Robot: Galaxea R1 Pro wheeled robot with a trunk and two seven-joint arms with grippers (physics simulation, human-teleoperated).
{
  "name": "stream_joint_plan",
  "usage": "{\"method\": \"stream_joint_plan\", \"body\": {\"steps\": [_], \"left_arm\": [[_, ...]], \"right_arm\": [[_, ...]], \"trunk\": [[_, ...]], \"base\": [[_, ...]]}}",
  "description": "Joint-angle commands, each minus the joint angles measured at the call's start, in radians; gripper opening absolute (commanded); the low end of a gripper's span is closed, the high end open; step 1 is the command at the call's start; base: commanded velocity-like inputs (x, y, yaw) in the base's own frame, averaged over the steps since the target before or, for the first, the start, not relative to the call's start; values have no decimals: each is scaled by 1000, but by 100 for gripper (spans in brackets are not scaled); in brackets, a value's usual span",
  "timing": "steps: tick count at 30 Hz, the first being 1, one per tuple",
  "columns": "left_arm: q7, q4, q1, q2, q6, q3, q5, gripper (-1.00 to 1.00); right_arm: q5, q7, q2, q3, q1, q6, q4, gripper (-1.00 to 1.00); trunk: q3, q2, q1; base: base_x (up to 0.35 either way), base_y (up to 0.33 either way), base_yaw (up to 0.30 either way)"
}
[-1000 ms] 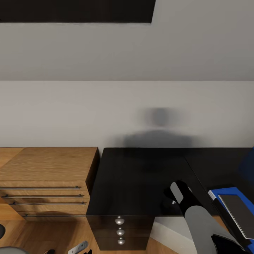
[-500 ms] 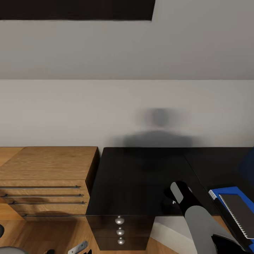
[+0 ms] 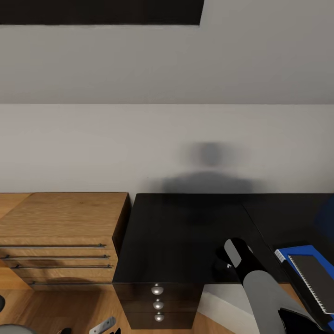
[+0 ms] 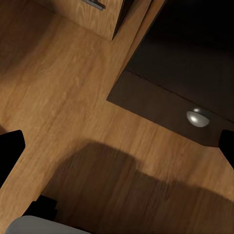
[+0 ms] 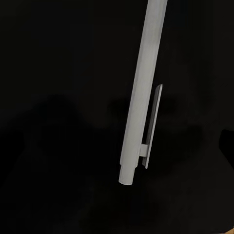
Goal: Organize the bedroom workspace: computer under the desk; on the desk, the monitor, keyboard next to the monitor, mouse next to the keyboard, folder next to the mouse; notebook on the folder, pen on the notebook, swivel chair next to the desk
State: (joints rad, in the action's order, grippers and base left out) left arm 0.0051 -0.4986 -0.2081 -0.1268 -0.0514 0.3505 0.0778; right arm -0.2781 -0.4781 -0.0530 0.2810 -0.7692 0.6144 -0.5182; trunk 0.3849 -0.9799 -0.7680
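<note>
The right end effector (image 3: 223, 265) hangs low over the near edge of the glossy black table (image 3: 185, 232), its black wrist and grey forearm running back toward the lower right of the head view. The right wrist view shows the pen (image 5: 142, 92), a white-silver stick with a clip on its side, in front of this end effector against the black table top. Dark finger shapes sit at the edges of that view, well apart from the pen, so the end effector looks spread and not gripping; I cannot tell if the pen lies on the table.

To the right of the right end effector, the blue folder (image 3: 287, 253) lies flat on the table, with the dark grey notebook (image 3: 315, 278) stacked on it, white spiral binding along its side. A blue patch shows at the far right edge, too cut off to identify.

Below and left of the right end effector, the drawer unit (image 3: 158, 304) carries 3 round silver knobs. Further left stands a light-wood chest (image 3: 60, 236) with long bar handles.

The left end effector (image 4: 117, 146) points down at the wood floor (image 4: 63, 97); its 2 black fingertips (image 4: 9, 148) sit at opposite edges of the left wrist view, wide apart and holding nothing. Ahead of it are the foot of the drawer unit and 1 knob (image 4: 197, 117).
</note>
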Motion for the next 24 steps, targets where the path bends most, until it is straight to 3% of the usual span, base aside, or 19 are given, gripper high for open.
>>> {"method": "stream_joint_plan", "body": {"steps": [1, 24], "left_arm": [[1, 0, -1, 0, -2, 1, 8, 100], [1, 0, -1, 1, -2, 1, 8, 100]], "right_arm": [[-10, -8, -1, 3, -1, 1, -2, 100], [-10, -7, 3, 3, 0, 1, -3, 100]], "trunk": [[4, -8, -4], [11, -22, -12]], "base": [[0, 0, 0], [0, 0, 0]]}}
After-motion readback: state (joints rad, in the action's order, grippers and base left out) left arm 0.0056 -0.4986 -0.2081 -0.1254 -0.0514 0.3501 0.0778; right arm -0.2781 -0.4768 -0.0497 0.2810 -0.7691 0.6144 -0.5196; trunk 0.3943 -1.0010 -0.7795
